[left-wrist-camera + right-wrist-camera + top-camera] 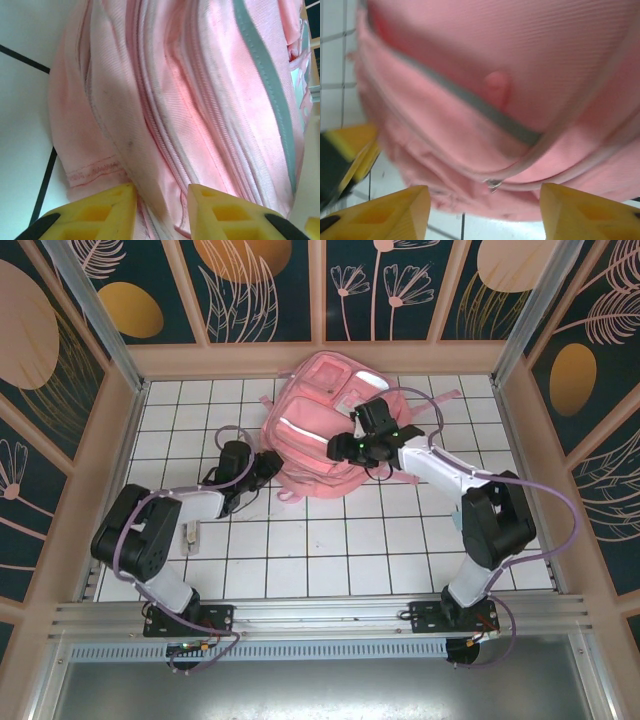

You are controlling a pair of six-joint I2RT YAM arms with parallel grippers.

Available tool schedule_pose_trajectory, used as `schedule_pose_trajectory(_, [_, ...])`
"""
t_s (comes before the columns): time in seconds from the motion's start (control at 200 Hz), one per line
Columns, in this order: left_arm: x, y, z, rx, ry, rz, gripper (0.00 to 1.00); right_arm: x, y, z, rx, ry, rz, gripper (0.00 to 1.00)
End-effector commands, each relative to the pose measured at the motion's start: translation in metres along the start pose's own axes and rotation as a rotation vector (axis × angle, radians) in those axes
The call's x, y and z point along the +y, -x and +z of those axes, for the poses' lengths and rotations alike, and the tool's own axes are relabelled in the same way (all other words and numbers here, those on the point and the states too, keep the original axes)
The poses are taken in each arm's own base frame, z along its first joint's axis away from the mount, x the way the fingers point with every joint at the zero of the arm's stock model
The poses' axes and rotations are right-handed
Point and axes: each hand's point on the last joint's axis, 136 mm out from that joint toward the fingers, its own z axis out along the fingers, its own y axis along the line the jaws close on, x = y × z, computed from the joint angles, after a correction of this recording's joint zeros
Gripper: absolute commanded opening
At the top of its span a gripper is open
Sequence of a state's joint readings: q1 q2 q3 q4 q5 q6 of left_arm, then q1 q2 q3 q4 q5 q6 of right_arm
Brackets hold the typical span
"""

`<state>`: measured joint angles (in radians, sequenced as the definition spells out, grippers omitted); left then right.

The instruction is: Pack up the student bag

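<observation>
On student bag (pixel 312 430) fold (pixel 142 170), left end effector (pixel 161 192), grip unclear; right end effector (pixel 485 192) agape.

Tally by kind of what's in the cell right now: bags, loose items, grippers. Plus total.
student bag: 1
small pale loose items: 2
grippers: 2 (left gripper, right gripper)
Total: 5

Count: 1 student bag (pixel 315 425), pink, and 2 small pale items (pixel 190 536) on the tiles, too small to identify. 2 arms, 2 grippers: left gripper (pixel 268 464), right gripper (pixel 343 448). 2 yellow fingers (pixel 95 215) per gripper.
</observation>
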<state>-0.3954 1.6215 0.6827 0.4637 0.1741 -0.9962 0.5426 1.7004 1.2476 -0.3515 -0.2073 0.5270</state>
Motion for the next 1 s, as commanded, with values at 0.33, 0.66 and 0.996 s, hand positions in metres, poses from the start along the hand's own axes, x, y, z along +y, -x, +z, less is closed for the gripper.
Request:
schedule_pose_trajectory(0.33, [-0.055,-0.025,-0.005,0.018,0.08,0.475,0.48,-0.042,0.038,0.035,-0.133,-0.049,0.268,0.5])
schedule_pose_trajectory(0.66, [-0.076,-0.075,0.04,0.162,0.107,0.812,0.52,-0.021,0.042,0.044,-0.127,0.153,0.37,0.03])
schedule_pose_trajectory(0.996, [-0.076,-0.092,0.046,0.234,0.079,0.884,0.59,0.007,0.077,0.006,-0.181,0.256,0.364,0.0])
